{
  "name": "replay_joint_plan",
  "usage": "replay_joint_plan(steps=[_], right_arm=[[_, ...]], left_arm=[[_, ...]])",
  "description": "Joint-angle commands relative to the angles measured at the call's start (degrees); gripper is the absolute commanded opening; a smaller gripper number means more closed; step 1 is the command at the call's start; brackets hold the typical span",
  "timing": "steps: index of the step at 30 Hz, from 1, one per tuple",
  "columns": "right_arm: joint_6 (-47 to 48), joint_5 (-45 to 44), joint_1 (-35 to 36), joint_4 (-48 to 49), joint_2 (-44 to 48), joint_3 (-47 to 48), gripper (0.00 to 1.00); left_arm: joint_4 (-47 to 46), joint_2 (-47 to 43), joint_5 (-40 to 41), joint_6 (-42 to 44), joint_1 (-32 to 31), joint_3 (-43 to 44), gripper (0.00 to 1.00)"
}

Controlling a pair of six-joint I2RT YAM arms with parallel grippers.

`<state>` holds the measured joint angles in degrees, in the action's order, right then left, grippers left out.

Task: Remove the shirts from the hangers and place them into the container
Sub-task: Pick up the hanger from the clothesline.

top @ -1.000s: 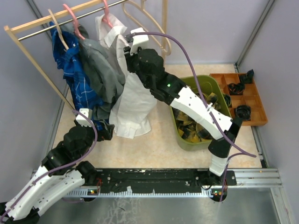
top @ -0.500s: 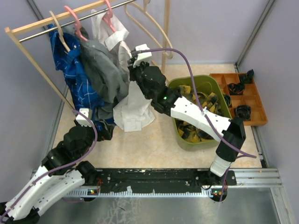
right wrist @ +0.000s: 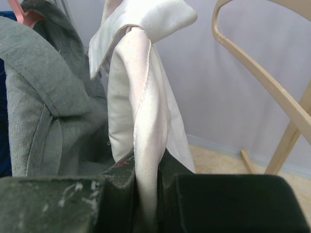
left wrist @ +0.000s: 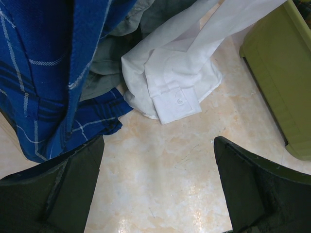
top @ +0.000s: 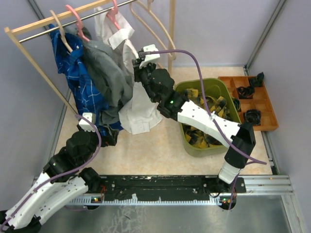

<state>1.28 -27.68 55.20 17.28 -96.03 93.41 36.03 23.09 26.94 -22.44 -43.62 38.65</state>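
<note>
A white shirt (top: 141,109) hangs from a pink hanger (top: 112,14) on the rod. My right gripper (top: 138,72) is shut on the shirt's front edge just below the collar; in the right wrist view the white fabric (right wrist: 141,97) runs down between the jaws (right wrist: 146,170). A grey shirt (top: 109,73) and a blue checked shirt (top: 77,77) hang to its left. The olive-green container (top: 214,81) at right holds many yellow-and-black items. My left gripper (left wrist: 159,141) stands open low over the floor, near the blue shirt's hem (left wrist: 43,82) and the white cuff (left wrist: 175,92).
The wooden rack frame (top: 29,53) with its metal rod (top: 53,29) spans the back left. Two bare wood-coloured hangers (top: 155,24) hang at its right end. An orange compartment tray (top: 266,104) with black items sits right of the container. The container's wall (left wrist: 277,73) is right of my left gripper.
My right gripper has closed on the white shirt's front edge and shifted slightly right, and the shirt's hem has lifted a little. The left arm has not moved.
</note>
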Motion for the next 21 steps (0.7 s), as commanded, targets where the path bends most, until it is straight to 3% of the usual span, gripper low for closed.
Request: replay_joint_plan(steps=[1, 12, 21], right_arm=[[-1.66, 0.52, -0.15, 7.9, 4.72, 2.93, 0.0], [-2.1, 1.11, -0.11, -2.64, 11.56, -0.93, 0.0], [-5.67, 3.68, -0.18, -9.66, 23.14, -16.19, 0.0]], left_arm=[[-0.9, 0.04, 0.22, 0.26, 0.2, 0.37, 0.99], [-0.85, 0.29, 0.48, 0.13, 0.2, 0.41, 0.99], [-0.65, 0.37, 0.69, -0.02, 0.2, 0.46, 0.99]])
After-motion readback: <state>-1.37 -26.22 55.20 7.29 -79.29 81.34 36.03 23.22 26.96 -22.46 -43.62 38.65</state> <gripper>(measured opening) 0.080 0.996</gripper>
